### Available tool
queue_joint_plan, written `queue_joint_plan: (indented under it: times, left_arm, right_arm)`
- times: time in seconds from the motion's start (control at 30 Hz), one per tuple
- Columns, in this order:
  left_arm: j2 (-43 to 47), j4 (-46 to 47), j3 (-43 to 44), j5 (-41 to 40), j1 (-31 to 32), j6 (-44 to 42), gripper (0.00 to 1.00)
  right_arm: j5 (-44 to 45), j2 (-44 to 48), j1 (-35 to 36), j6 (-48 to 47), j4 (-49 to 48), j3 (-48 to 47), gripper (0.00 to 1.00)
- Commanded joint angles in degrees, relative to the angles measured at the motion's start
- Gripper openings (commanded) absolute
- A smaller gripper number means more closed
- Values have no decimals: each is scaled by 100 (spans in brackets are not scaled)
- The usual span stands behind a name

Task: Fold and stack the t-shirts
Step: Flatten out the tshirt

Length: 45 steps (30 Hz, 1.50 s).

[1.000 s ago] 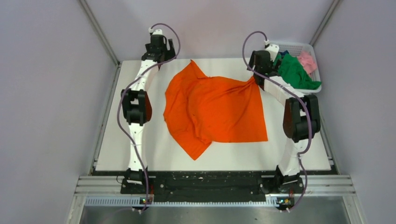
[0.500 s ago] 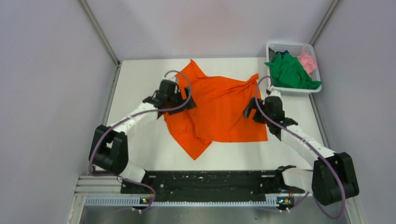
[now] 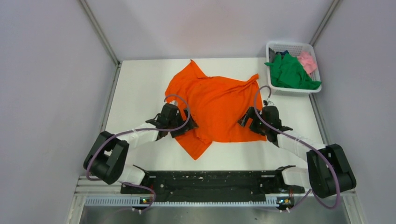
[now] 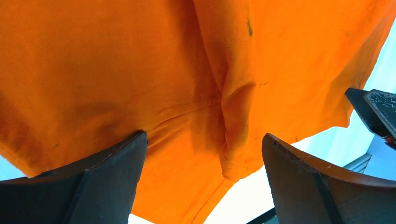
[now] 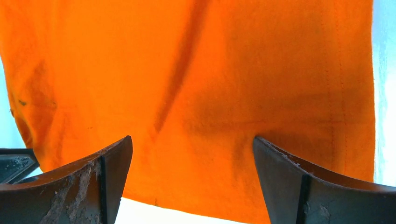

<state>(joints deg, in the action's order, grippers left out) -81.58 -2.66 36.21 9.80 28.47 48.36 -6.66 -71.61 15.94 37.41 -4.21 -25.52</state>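
The orange t-shirt (image 3: 217, 100) lies spread and creased on the white table, one fold running down to a point at its near left. My left gripper (image 3: 186, 127) is low at the shirt's left near edge, open, its jaws wide apart over the orange cloth (image 4: 177, 70). My right gripper (image 3: 246, 120) is at the shirt's near right corner, also open above the hem (image 5: 224, 84). Neither holds anything. In the left wrist view my left gripper (image 4: 203, 136) hangs over a ridge of cloth; in the right wrist view my right gripper (image 5: 192, 139) spans flat cloth. The green t-shirt (image 3: 292, 72) and pink t-shirt (image 3: 307, 60) sit in the basket.
The white lattice basket (image 3: 289, 45) stands at the table's back right corner. Grey walls close in the table on three sides. The black mounting rail (image 3: 205, 179) runs along the near edge. The right gripper's finger (image 4: 376, 112) shows at the edge of the left wrist view.
Both arms have swung from the back of the table to the near part of the orange shirt. The shirt's back right corner now lies loose.
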Motion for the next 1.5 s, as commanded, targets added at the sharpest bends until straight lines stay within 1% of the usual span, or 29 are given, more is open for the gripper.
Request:
queue_joint_plan:
  times: [0.0, 0.1, 0.13, 0.17, 0.2, 0.27, 0.37, 0.4, 0.53, 0.63, 0.77, 0.8, 0.9, 1.0, 1.07, 1.13, 1.2, 1.27, 1.33, 1.4, 1.47]
  left_arm:
    - [111, -1378, -423, -776, 19, 234, 99]
    - [779, -2731, -514, -1760, 14, 497, 99]
    - [1044, -2972, -563, -1847, 15, 508, 99]
    - [1314, -2973, -661, -1702, 12, 428, 99]
    - [1666, -3043, -742, -1637, 11, 530, 99]
    - [2037, -3314, -767, -1722, -3, 581, 99]
    - [2339, -4380, -469, -2241, -6, 717, 99]
    - [2423, -4589, -402, -2311, -1, 719, 99]
    - [2726, -4897, -335, -2130, 0, 680, 99]
    - [2885, -5022, -234, -2073, -7, 673, 99]
    - [2896, -4757, 158, -2061, -4, 398, 99]
    - [2844, -4614, 293, -1991, -8, 290, 99]
    - [2535, -3837, 687, -1842, -5, -154, 99]
    - [2010, -2785, 1020, -1724, -11, -541, 99]
    - [1436, -2389, 1438, -1687, -89, -703, 99]
    - [744, -2132, 2000, -1629, -273, -763, 99]
    - [44, -1713, 2477, -1162, -529, -839, 99]
    - [-684, -1225, 2946, -195, -816, -773, 99]
    - [-1424, -769, 3501, 735, -1087, -740, 99]
    - [-2164, -531, 4118, 1000, -1237, -659, 99]
    - [-2954, -491, 4801, 1139, -1329, -617, 99]
  right_arm:
    - [129, 160, 23, 484, 337, 511, 99]
    - [267, 590, 17, 530, 990, 647, 99]
    - [354, 760, 19, 528, 1272, 684, 99]
    - [396, 986, 23, 530, 1528, 728, 99]
    - [373, 1224, 21, 530, 1792, 778, 99]
    - [349, 1781, 23, 546, 2298, 882, 99]
    - [521, 2697, 30, 743, 3193, 1010, 99]
    - [488, 2962, 30, 814, 3395, 1044, 99]
    - [160, 3823, 24, 1133, 3914, 1064, 99]
    - [399, 4291, 29, 1128, 4453, 790, 99]
    - [634, 4460, 32, 1044, 4677, 252, 99]
    - [646, 4442, 32, 1022, 4586, 170, 99]
    - [844, 4299, 28, 672, 4083, -7, 99]
    - [871, 3997, 38, 303, 3550, -138, 99]
    - [705, 3706, 31, -27, 2916, -222, 99]
    - [291, 3233, 39, -424, 2233, -420, 99]
    - [29, 2588, 47, -668, 1914, -745, 99]
    - [-52, 2069, 76, -797, 1797, -1004, 99]
    - [25, 1810, 132, -738, 1590, -969, 99]
    - [12, 1722, 157, -659, 1234, -700, 99]
    - [-34, 1619, 168, -608, 983, -418, 99]
